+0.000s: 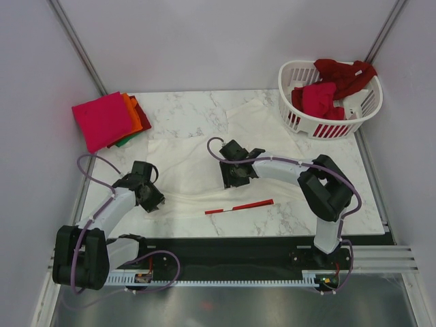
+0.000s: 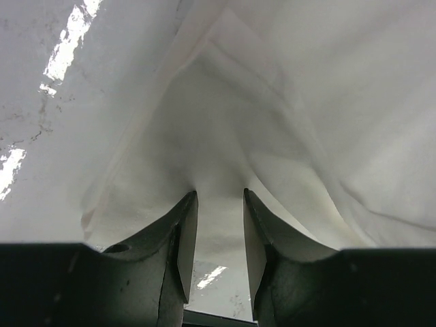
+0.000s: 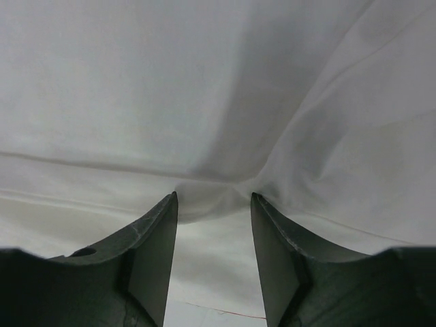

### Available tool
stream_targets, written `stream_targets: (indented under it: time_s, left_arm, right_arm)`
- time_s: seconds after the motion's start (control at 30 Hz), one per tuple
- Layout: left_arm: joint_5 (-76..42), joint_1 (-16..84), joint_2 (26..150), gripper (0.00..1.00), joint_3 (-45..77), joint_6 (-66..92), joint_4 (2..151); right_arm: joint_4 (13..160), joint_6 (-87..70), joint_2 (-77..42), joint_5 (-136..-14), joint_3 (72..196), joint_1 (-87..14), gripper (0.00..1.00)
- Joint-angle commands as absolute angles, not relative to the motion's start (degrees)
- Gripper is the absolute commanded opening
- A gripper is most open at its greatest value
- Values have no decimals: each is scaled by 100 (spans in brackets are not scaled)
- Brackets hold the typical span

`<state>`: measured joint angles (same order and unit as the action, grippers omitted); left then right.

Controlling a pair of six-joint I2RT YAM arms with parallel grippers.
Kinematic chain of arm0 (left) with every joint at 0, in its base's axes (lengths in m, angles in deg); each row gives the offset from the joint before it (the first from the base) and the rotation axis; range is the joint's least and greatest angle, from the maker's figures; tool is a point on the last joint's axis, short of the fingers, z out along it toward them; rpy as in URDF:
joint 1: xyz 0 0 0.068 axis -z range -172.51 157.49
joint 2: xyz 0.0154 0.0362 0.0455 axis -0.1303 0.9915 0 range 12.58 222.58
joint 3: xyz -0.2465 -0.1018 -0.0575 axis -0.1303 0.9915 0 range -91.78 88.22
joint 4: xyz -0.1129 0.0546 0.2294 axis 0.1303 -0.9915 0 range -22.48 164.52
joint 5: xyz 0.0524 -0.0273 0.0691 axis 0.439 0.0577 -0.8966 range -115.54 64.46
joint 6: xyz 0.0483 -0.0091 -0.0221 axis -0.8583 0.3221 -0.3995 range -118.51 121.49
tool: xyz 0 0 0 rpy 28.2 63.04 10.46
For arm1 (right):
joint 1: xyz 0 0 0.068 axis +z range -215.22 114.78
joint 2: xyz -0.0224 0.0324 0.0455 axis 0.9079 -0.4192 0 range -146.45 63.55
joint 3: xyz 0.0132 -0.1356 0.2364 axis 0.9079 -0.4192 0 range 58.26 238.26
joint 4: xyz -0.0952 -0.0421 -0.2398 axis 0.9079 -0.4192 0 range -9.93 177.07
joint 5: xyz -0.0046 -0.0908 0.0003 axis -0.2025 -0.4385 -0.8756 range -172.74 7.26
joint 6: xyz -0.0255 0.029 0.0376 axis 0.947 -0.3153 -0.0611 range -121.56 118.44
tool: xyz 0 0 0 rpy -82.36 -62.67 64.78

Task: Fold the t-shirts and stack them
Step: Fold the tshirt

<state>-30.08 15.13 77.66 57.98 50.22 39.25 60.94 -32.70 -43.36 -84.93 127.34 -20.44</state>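
L gripper (image 1: 154,201) & R gripper (image 1: 231,178) both closing on white shirt (image 1: 187,153) edge, prob. to lift & fold it toward the stack (image 1: 103,120).

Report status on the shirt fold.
Left gripper and right gripper both closing on the white t-shirt, spread on the table. Folded stack far left, more shirts in the basket. No obstruction seen.

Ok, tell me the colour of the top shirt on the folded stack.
The top folded t-shirt is magenta-pink, best seen in the top external view.
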Motion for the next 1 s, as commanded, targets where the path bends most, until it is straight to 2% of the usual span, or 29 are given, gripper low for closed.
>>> stream_targets:
  time_s: [0.0, 0.17, 0.27, 0.73, 0.83, 0.93, 0.97]
  left_arm:
    - [-3170, 1531, 7771, 40, 5895, 5133, 4200]
    - [-3240, 1540, 7832, 40, 5939, 5150, 4270]
    - [-3258, 1540, 7920, 40, 5957, 5150, 4296]
    - [-2854, 1540, 7569, 39, 6220, 5387, 4253]
    - [-2678, 1548, 7402, 39, 6282, 5475, 4113]
    - [-2625, 1636, 7138, 40, 6326, 5633, 3980]
    - [-2590, 1662, 6999, 40, 6300, 5668, 3893]
  right_arm:
    - [5974, -3162, -4464, -8748, 12971, -2022, 54]
    - [5921, -3110, -4491, -8915, 13077, -2030, 26]
    - [5851, -3048, -4543, -8994, 13191, -2030, 1]
    - [5411, -2846, -5062, -9583, 14114, -2505, 0]
    - [5437, -2767, -5281, -9434, 14167, -2505, 12]
    - [5490, -2705, -5308, -9223, 14211, -2505, 45]
    - [5481, -2688, -5299, -9162, 14246, -2505, 62]
